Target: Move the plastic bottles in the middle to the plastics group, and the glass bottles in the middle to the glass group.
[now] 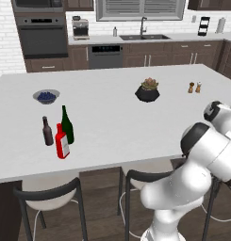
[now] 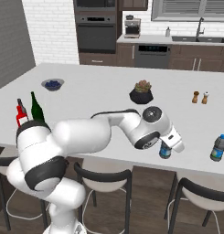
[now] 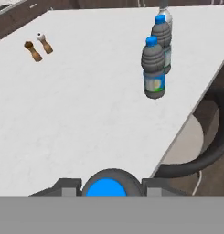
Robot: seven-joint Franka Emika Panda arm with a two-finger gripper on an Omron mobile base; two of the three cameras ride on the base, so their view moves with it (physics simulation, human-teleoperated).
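One gripper [image 2: 171, 145], at the near edge of your island counter [image 1: 112, 117], around the middle. Its fingers [image 3: 67, 185] stand narrow, closed from both sides on item 1.

1. Small clear plastic bottle [image 2: 164, 151], blue label, blue cap. You see the cap from straight above in the hand view, as a blue disc in a dark ring between the two tips. In the right base view the bottle hangs upright under the hand, close to the counter's front edge. You cannot tell whether its base touches the top.

2. Plastics group [image 3: 158, 50], further along the same edge, well apart from item 1. The hand view shows two greyish bottles with blue caps and blue labels, upright, one close behind the other, and a third top behind them at the frame's edge. The right base view shows one of them [image 2: 218, 148].

3. Red bottle [image 1: 62, 142], flat-sided, white label, red cap, upright near the left front of the counter.

4. Green wine bottle [image 1: 67, 124], tall, just behind item 3.

5. Brown bottle [image 1: 47, 131], shorter, just left of items 3 and 4.

6. Bowl [image 1: 46, 96] of dark blue fruit, behind the glass bottles.

7. Potted plant [image 1: 147, 90], dark pot, mid-counter.

8. Two shakers [image 1: 194, 87], one dark-topped and one white-topped, side by side to the right of the plant.
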